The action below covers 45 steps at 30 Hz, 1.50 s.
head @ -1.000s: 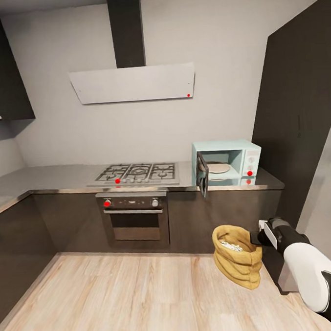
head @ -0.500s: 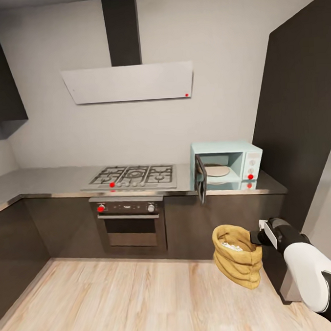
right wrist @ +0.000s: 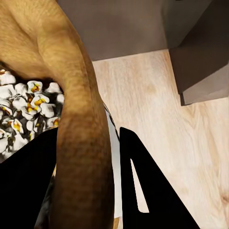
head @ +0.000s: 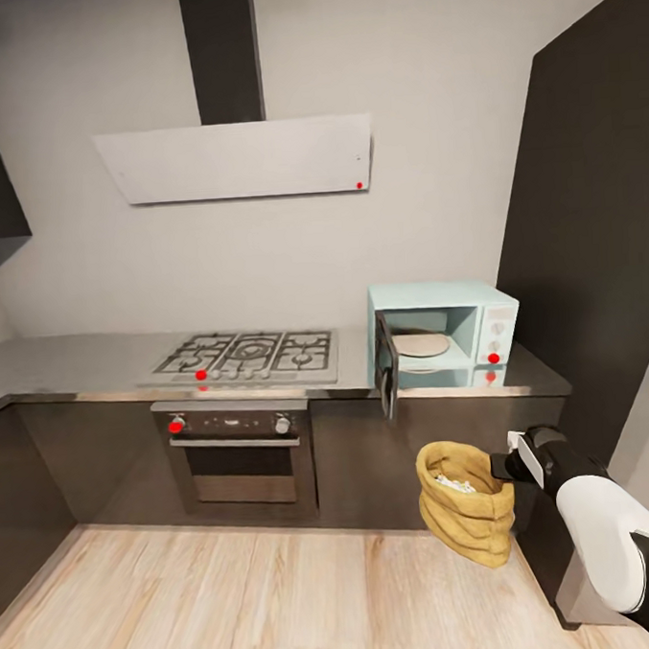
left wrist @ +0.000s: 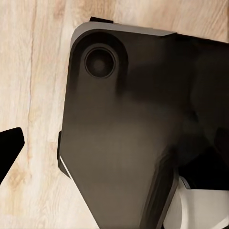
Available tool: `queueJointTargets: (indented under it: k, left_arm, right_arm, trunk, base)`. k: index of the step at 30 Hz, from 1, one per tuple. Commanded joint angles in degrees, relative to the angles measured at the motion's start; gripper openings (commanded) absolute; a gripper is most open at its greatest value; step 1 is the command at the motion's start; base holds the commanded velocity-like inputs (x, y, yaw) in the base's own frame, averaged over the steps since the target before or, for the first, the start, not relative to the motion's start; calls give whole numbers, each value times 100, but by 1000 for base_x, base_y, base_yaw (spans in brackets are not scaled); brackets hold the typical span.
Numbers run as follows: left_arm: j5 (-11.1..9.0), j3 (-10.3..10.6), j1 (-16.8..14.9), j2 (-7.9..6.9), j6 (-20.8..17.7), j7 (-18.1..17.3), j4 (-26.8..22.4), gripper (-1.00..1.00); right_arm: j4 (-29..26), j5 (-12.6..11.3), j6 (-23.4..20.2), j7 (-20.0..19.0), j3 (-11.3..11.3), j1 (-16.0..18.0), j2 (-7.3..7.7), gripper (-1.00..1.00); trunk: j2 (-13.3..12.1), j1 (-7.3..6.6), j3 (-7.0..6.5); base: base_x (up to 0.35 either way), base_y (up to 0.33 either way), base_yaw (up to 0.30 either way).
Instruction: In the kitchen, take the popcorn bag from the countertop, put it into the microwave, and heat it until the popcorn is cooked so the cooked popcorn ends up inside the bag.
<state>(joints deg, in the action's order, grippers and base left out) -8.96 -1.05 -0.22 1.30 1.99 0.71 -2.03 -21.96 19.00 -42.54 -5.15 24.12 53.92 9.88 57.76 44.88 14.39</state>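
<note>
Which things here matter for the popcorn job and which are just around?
Part of the job: popcorn bag, popcorn, microwave, countertop, right gripper holding the bag's rim.

Just around: gas hob, oven, hood.

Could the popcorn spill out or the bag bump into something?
Maybe. The right gripper pinches only the rolled rim of the popcorn bag, which hangs in the air with its top open, so a slip or tilt could spill the popcorn onto the wood floor.

The microwave sits higher, on the countertop, and its door sticks out past the edge. Lifting the bag could bump that door or the countertop.
</note>
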Motion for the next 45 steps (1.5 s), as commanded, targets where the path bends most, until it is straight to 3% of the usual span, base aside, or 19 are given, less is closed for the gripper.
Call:
queueJointTargets:
  k: [1,6,8,11,14,20,25,28,45]
  left_arm:
    - [-38,-5,-2,2,18,8,1,100]
    - [-52,-8,-2,2,11,8,1,100]
    - [-60,-9,-2,2,13,8,1,100]
    - [-50,-17,-2,2,20,14,1,100]
    - [-38,-21,-2,2,25,16,1,100]
    - [-36,-20,-3,2,29,32,1,100]
    - [-36,-18,-2,2,28,34,1,100]
    - [-34,-18,-2,8,29,34,1,100]
    - [-28,-18,-1,10,34,43,1,100]
  right_arm:
    - [-11,61,-25,-54,40,4,-3,-100]
    - [-55,60,-227,-210,150,4,8,-100]
    - [-171,60,-833,-325,172,4,75,-100]
    - [-1190,61,-1746,-360,134,4,132,-100]
    - [-2040,60,-1746,-364,108,4,133,-100]
    - [-2427,60,-1746,-367,115,4,164,-100]
    - [-3267,60,-1746,-364,93,4,173,-100]
    - [-3644,52,-1746,-371,-126,6,228,-100]
    - [-3725,51,-1746,-373,-345,65,225,-100]
  trunk:
    - [5,2,7]
    - [5,2,7]
    - [5,2,7]
    - [5,2,7]
    - [5,2,7]
    - [5,2,7]
    - [5,2,7]
    - [5,2,7]
    - [5,2,7]
  base:
    - [39,-19,0]
    - [8,-4,0]
    - [0,0,0]
    - [0,0,0]
    - [0,0,0]
    - [0,0,0]
    - [0,0,0]
    - [0,0,0]
    - [0,0,0]
